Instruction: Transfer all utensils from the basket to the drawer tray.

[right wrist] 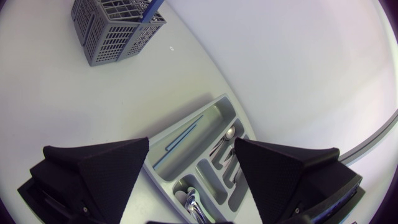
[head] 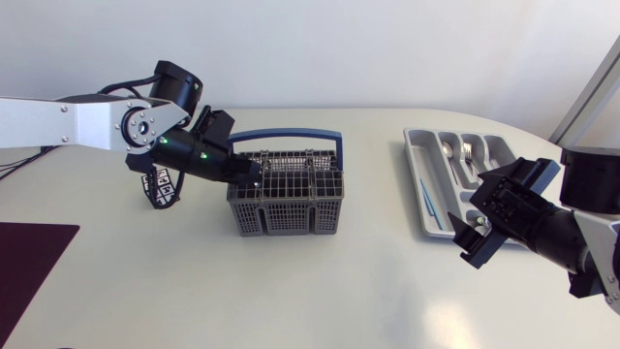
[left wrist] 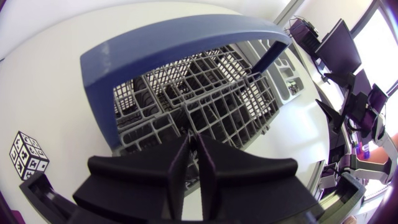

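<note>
The basket [head: 286, 194] stands near the middle of the table [head: 339, 291], its blue handle [head: 288, 137] arched over the far side. There is bare tabletop in front of the basket and to its right. Behind it, a narrower strip runs to the table's far edge.

The left gripper [head: 247, 174] sits at the basket's left top rim, with its arm crossing in from the left. In the left wrist view, this gripper [left wrist: 193, 165] has its fingers [left wrist: 177, 168] drawn close, with only a slit between them. They are just above the basket's [left wrist: 211, 106] grid of compartments, under the handle [left wrist: 174, 37]. I cannot tell whether anything thin is caught in the slit, nor what lies in the dark compartments.

Well to the right of the basket lies the grey tray [head: 415, 170], close to the table's curved right edge. Spoons and forks [head: 463, 153] lie in its far compartments, and a thin blue stick [head: 429, 202] lies in the long compartment nearest the basket.

The right gripper [head: 477, 231] hangs over the tray's near end, spread wide and holding nothing. In the right wrist view, the tray [right wrist: 211, 121] shows between the fingers of the right gripper [right wrist: 193, 180], with the stick [right wrist: 177, 142] and a spoon [right wrist: 229, 132] visible. The basket [right wrist: 115, 28] is far ahead.

Left of the basket, just beyond the left arm, stands a small marker cube [head: 160, 184]. Farther left and nearer, a dark mat [head: 29, 262] lies at the table's edge.
</note>
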### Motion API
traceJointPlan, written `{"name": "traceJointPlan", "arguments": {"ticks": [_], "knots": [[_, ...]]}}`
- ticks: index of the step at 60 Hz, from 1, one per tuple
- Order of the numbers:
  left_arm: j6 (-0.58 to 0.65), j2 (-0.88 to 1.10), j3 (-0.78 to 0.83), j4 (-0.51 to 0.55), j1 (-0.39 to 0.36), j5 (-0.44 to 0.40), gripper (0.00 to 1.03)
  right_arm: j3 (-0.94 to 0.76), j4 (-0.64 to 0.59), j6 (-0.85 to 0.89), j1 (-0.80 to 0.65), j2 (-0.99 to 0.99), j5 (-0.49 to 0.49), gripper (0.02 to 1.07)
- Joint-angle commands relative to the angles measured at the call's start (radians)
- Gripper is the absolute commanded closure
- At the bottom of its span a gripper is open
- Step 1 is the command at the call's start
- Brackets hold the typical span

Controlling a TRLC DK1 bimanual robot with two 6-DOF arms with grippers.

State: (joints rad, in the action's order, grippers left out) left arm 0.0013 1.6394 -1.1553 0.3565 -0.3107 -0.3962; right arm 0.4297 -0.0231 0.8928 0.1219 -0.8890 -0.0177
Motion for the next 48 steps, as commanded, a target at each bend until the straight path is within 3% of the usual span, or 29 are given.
{"name": "traceJointPlan", "arguments": {"ticks": [1,48], "knots": [[0.000,0.022,-0.023,0.015,0.002,-0.001,1.00,-0.028,0.002,-0.017,0.010,0.005,-0.010,0.08],[0.032,-0.181,0.078,-0.007,0.010,-0.030,1.00,-0.040,-0.026,-0.025,0.064,0.053,-0.054,0.08]]}}
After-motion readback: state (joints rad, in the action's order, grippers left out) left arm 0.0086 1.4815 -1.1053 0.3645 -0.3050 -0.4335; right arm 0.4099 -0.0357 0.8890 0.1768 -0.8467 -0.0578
